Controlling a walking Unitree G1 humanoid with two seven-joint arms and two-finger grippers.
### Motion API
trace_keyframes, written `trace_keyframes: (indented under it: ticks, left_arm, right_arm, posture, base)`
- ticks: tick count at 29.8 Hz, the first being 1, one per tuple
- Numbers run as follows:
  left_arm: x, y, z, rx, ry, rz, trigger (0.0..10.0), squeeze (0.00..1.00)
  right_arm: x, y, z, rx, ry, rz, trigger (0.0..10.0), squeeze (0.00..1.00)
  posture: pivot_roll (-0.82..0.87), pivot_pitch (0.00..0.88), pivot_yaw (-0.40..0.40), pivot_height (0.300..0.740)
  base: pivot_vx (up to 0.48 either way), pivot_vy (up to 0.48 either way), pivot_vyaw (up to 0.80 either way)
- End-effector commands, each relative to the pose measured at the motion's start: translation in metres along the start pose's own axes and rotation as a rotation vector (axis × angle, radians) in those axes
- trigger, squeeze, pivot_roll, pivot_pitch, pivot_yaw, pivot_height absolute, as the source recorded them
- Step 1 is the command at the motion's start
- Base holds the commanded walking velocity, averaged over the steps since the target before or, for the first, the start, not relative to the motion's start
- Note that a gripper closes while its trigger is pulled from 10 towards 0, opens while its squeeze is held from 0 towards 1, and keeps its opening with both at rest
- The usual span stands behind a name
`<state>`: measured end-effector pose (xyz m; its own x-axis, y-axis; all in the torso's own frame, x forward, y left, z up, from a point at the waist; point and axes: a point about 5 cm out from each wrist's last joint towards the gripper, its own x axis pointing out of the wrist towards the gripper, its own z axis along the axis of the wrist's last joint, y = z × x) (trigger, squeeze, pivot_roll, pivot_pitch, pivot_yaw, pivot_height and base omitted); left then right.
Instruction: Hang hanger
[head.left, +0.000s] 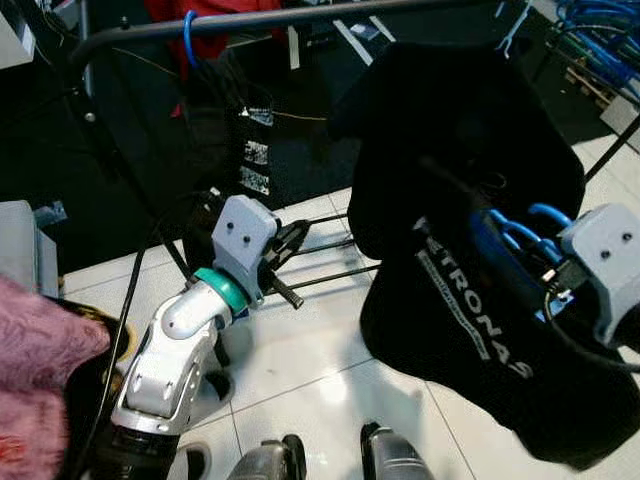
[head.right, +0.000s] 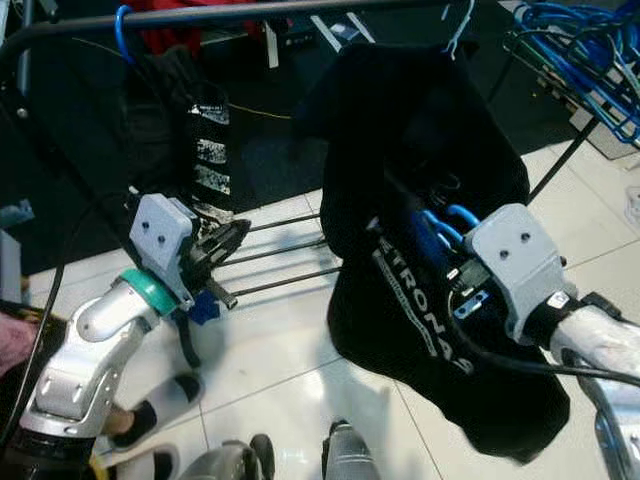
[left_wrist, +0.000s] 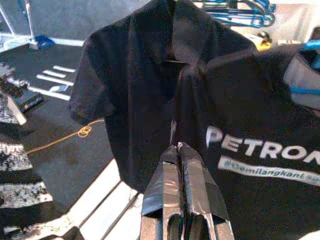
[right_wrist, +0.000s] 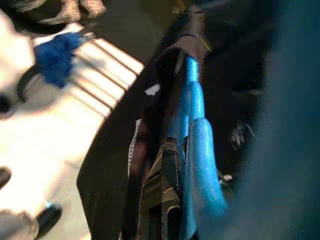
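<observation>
Closest to the camera, the right gripper (head.right: 455, 268) clamps a blue hanger (right_wrist: 195, 135) carrying a black shirt (head.left: 470, 250), its hook at the gripper's fingers. At left, the left gripper (left_wrist: 183, 165), fingers pressed together and empty, points at the shirt.

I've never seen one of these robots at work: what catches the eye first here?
A big black shirt with white lettering, draped on a blue hanger, which the right gripper holds up before a dark clothes rail. To the left, the left gripper hangs shut and empty over the white floor tiles.
</observation>
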<state>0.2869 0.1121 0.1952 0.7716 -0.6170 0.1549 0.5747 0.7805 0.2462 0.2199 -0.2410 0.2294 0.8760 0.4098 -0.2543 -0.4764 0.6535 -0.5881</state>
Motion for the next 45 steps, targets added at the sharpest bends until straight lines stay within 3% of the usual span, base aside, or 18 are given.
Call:
trace_keyframes:
  ticks: [1, 4, 6, 7, 9, 12, 16, 19, 23, 24, 31, 37, 38, 45]
  left_arm:
    - [-0.001, 0.0, 0.003, 0.006, -0.009, -0.008, 10.0, 0.0]
    - [-0.002, -0.006, 0.011, 0.019, -0.03, -0.03, 10.0, 0.0]
    - [0.001, -0.024, 0.013, -0.002, -0.006, -0.044, 10.0, 0.0]
    - [0.001, -0.024, 0.013, -0.002, -0.006, -0.044, 10.0, 0.0]
    - [0.008, -0.033, 0.014, -0.034, 0.015, 0.013, 10.0, 0.0]
    - [0.017, -0.033, 0.013, -0.049, 0.038, 0.081, 10.0, 0.0]
    - [0.026, -0.032, 0.014, -0.055, 0.057, 0.131, 10.0, 0.0]
    - [0.043, -0.03, 0.028, -0.117, 0.002, 0.182, 10.0, 0.0]
    - [0.048, -0.03, 0.032, -0.119, -0.015, 0.188, 10.0, 0.02]
    - [0.051, -0.03, 0.034, -0.117, -0.02, 0.194, 10.0, 1.0]
    - [0.056, -0.038, 0.039, -0.104, -0.043, 0.129, 10.0, 1.0]
    - [0.058, -0.038, 0.039, -0.112, -0.039, 0.151, 10.0, 0.97]
    - [0.058, -0.036, 0.038, -0.111, -0.037, 0.176, 10.0, 0.0]
    - [0.059, -0.032, 0.037, -0.069, -0.054, 0.224, 10.0, 0.0]
  right_arm:
    - [0.0, 0.007, 0.008, -0.051, -0.041, 0.057, 10.0, 0.0]
    - [0.011, 0.013, 0.02, -0.041, -0.135, 0.067, 10.0, 0.0]
    - [0.03, 0.005, 0.026, -0.01, -0.195, -0.067, 10.0, 0.0]
    - [0.03, 0.005, 0.026, -0.01, -0.195, -0.067, 10.0, 0.0]
    - [0.048, 0.001, 0.025, 0.032, -0.228, -0.194, 10.0, 0.0]
    - [0.06, 0.004, 0.026, 0.077, -0.258, -0.244, 10.0, 0.0]
    - [0.07, 0.01, 0.032, 0.108, -0.31, -0.239, 10.0, 0.0]
    - [0.081, 0.022, 0.041, 0.124, -0.364, -0.176, 10.0, 0.0]
    - [0.084, 0.024, 0.042, 0.126, -0.369, -0.168, 10.0, 0.0]
    - [0.086, 0.025, 0.043, 0.127, -0.374, -0.17, 10.0, 0.0]
    - [0.089, 0.03, 0.053, 0.134, -0.419, -0.161, 10.0, 0.0]
    - [0.089, 0.035, 0.059, 0.155, -0.453, -0.117, 10.0, 0.0]
    - [0.088, 0.039, 0.061, 0.159, -0.463, -0.088, 10.0, 0.0]
    - [0.087, 0.047, 0.065, 0.167, -0.477, -0.027, 10.0, 0.0]
  posture:
    - [-0.27, 0.146, 0.098, 0.74]
    - [-0.26, 0.146, 0.098, 0.74]
    - [-0.25, 0.143, 0.103, 0.74]
    - [-0.25, 0.143, 0.103, 0.74]
    - [-0.24, 0.141, 0.108, 0.74]
    - [-0.24, 0.141, 0.108, 0.74]
    - [-0.23, 0.134, 0.111, 0.74]
    - [-0.23, 0.123, 0.108, 0.74]
    - [-0.23, 0.121, 0.108, 0.74]
    - [-0.23, 0.12, 0.108, 0.74]
    - [-0.24, 0.122, 0.111, 0.74]
    - [-0.24, 0.127, 0.107, 0.74]
    - [-0.24, 0.13, 0.1, 0.74]
    - [-0.24, 0.13, 0.093, 0.74]
  base:
    - [0.0, 0.0, 0.0]
    - [0.0, 0.0, 0.0]
    - [0.0, 0.0, 0.0]
    - [0.0, 0.0, 0.0]
    - [0.0, 0.0, 0.0]
    - [0.0, 0.0, 0.0]
    - [0.0, 0.0, 0.0]
    - [0.0, 0.0, 0.0]
    - [0.0, 0.0, 0.0]
    - [0.0, 0.0, 0.0]
    - [0.0, 0.0, 0.0]
    - [0.0, 0.0, 0.0]
    - [0.0, 0.0, 0.0]
    - [0.0, 0.0, 0.0]
